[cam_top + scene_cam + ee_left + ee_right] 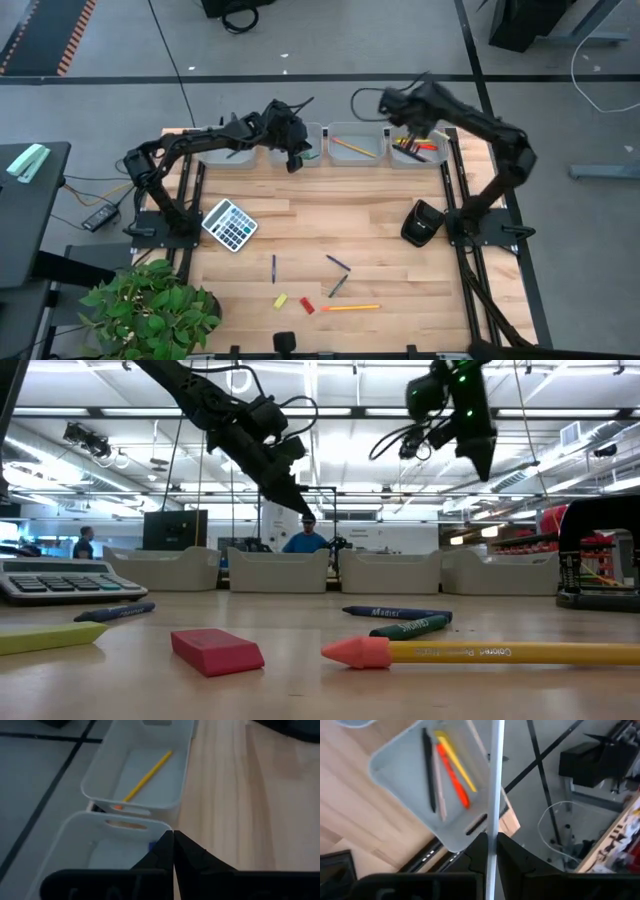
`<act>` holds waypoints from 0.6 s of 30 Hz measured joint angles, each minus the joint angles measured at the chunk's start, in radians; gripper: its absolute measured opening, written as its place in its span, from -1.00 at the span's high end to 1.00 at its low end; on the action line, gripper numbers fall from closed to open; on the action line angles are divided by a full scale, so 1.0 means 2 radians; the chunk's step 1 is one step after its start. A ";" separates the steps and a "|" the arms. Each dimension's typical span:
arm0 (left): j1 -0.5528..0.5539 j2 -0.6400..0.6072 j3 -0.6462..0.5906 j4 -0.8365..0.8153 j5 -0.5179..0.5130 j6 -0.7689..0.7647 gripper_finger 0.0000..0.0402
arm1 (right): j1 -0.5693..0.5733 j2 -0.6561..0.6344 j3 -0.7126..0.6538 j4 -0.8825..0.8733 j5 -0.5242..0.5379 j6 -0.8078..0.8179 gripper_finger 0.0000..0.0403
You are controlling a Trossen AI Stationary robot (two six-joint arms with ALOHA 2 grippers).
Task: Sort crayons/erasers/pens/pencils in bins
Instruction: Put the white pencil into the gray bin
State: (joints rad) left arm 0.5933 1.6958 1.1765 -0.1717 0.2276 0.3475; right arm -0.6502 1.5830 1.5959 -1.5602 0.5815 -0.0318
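Your right claw (491,851) pinches a thin pale stick above the bins (415,160).
Left claw (173,851), pressed together, hangs at eleven o'clock, over another bin (70,851).

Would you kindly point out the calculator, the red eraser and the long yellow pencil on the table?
calculator (230,224), high view, keypad middle.
red eraser (216,650), low view, front face.
long yellow pencil (510,652), low view, mid-shaft.

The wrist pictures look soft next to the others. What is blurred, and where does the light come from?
Left wrist view: the shut left gripper at the bottom is dark and out of focus. Right wrist view: the thin pale stick held by the right gripper is a soft streak. Low view: ceiling strip lights glare behind the arms, and the red eraser is slightly soft.
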 joint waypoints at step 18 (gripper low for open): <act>-0.029 0.000 0.002 0.030 0.001 -0.086 0.89 | -0.109 -0.027 -0.083 0.022 -0.060 -0.104 0.82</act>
State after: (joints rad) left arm 0.5345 1.6958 1.1797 -0.1112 0.2297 0.1753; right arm -0.8686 1.5299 1.4290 -1.5157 0.4606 -0.2402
